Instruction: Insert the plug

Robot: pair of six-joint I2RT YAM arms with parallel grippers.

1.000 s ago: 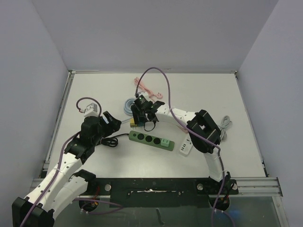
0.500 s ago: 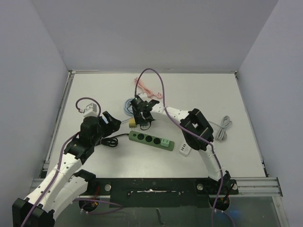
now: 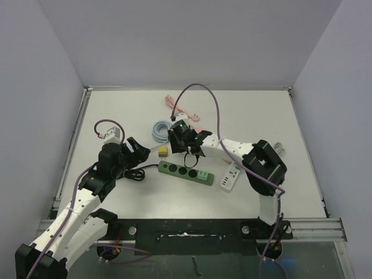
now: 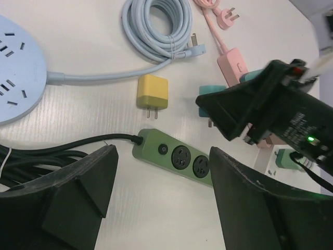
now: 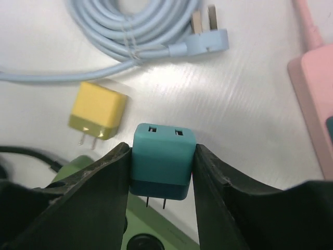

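Pale table [image 3: 244, 110], green power strip [image 3: 186, 171] lying near the middle. Left claw [image 3: 136, 149] spread wide and empty, hovering near the strip's corded end. Right claw [image 5: 161, 156] pinching a teal plug [image 5: 162, 169], prongs down, just above the strip. Yellow plug [image 4: 153, 92] flat on the table beside that end.

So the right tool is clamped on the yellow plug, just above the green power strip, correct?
No. The right tool is clamped on the teal plug, not the yellow plug, which lies loose nearby. The rest holds: it is just above the green power strip. The right wrist view shows this.
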